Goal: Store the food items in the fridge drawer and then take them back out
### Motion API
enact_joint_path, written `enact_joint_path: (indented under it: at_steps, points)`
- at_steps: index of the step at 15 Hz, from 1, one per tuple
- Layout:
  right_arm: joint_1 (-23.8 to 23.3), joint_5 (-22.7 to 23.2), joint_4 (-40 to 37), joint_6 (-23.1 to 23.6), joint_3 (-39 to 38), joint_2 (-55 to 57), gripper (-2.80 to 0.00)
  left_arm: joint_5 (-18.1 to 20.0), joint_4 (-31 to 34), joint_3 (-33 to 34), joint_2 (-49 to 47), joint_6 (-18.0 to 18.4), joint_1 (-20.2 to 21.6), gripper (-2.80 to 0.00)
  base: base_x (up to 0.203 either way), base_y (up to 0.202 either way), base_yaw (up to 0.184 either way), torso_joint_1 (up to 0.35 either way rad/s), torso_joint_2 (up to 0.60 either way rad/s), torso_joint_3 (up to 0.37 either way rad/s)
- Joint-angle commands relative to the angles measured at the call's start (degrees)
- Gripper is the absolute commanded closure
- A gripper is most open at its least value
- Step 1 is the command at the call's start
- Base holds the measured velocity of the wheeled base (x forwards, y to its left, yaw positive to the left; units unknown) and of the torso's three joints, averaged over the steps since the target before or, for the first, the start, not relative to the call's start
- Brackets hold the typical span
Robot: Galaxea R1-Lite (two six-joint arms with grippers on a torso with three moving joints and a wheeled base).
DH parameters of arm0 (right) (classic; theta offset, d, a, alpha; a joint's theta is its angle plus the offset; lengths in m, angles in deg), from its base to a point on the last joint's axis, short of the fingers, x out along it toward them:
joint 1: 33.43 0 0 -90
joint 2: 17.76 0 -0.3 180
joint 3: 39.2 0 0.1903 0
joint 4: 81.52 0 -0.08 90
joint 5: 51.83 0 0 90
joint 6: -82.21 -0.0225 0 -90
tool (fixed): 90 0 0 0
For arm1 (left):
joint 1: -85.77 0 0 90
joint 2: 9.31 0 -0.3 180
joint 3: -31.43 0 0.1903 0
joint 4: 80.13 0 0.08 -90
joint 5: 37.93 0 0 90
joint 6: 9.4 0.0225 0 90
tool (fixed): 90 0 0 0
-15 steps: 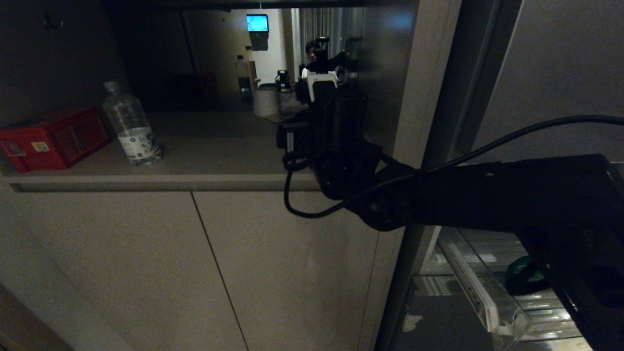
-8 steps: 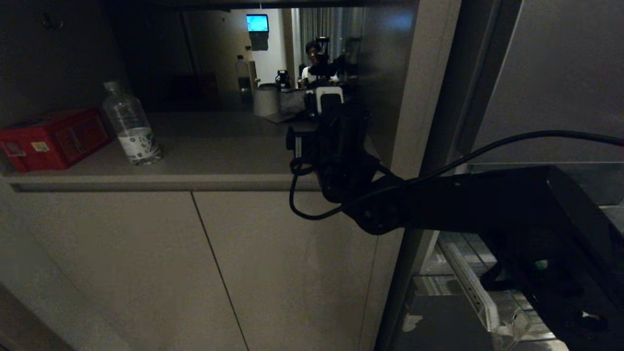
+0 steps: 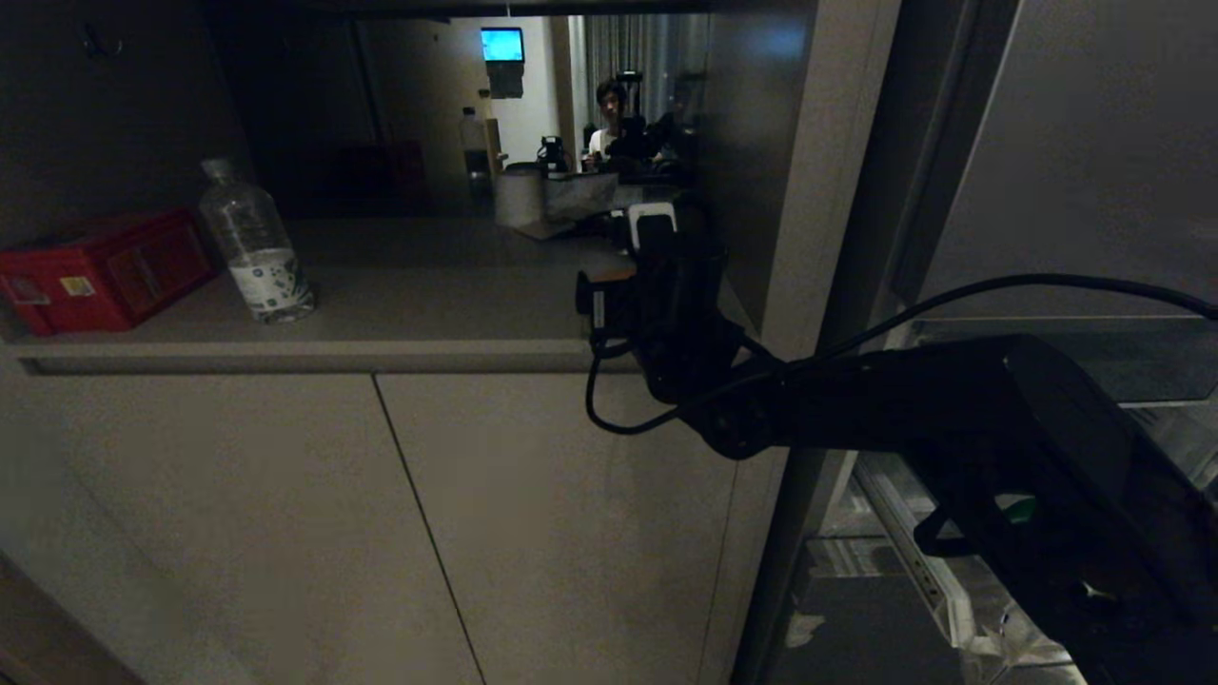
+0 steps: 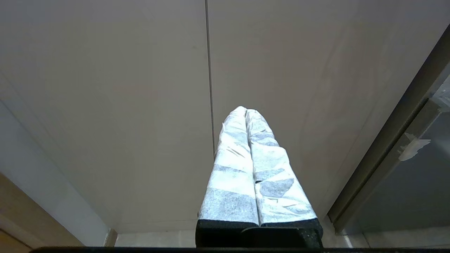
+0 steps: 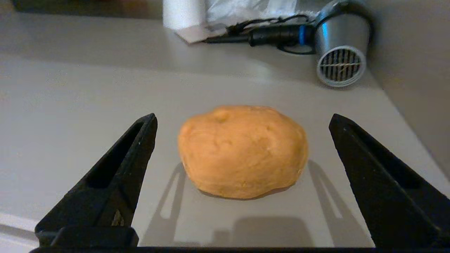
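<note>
The right gripper (image 5: 242,175) stood wide open and empty, one finger on each side of the potato (image 5: 242,151) lying on the counter (image 5: 70,105), apparently to straddle it before closing, while the left gripper (image 4: 246,114), closed and empty, hung parked before the cabinet doors (image 4: 105,88).

I count one potato (image 5: 242,151), one hair dryer (image 5: 335,52), one water bottle (image 3: 255,243), and one red box (image 3: 100,271).

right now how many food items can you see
2: the potato lies on the counter between the open right gripper fingers; a green item peeks out behind the right arm above the fridge drawer.
</note>
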Motion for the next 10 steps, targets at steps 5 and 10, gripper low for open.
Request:
enact_joint_path:
  at_steps: [5,10]
  points:
    - [-0.65,2.47,-0.16,0.18,0.01,1.71,-2.80,-0.01,0.00,0.00,0.02,-0.08,0.00,0.00,0.000,0.000,0.000,0.000,0.00,0.000]
    - [-1.79,2.47,-0.34,0.27,0.01,2.15,-2.80,-0.01,0.00,0.00,0.02,-0.06,0.00,0.00,0.000,0.000,0.000,0.000,0.00,0.000]
